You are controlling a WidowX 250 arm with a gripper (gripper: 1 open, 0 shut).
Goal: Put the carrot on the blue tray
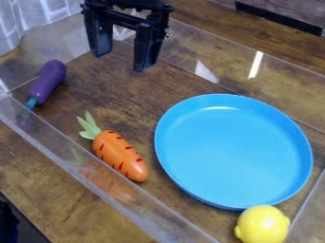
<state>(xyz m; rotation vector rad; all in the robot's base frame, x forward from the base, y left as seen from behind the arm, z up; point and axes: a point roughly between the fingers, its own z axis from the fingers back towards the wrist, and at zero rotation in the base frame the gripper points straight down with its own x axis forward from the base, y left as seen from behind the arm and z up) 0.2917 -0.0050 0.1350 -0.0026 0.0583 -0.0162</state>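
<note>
The claw (127, 47) hangs with its fingers apart — the carrot (116, 155) lies just beside the blue tray (235, 152).

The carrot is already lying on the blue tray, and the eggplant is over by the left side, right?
Not quite. In the camera view the carrot lies on the wooden table, just left of the blue tray, not on it. The tray holds nothing. The eggplant is indeed over on the left side.
</note>
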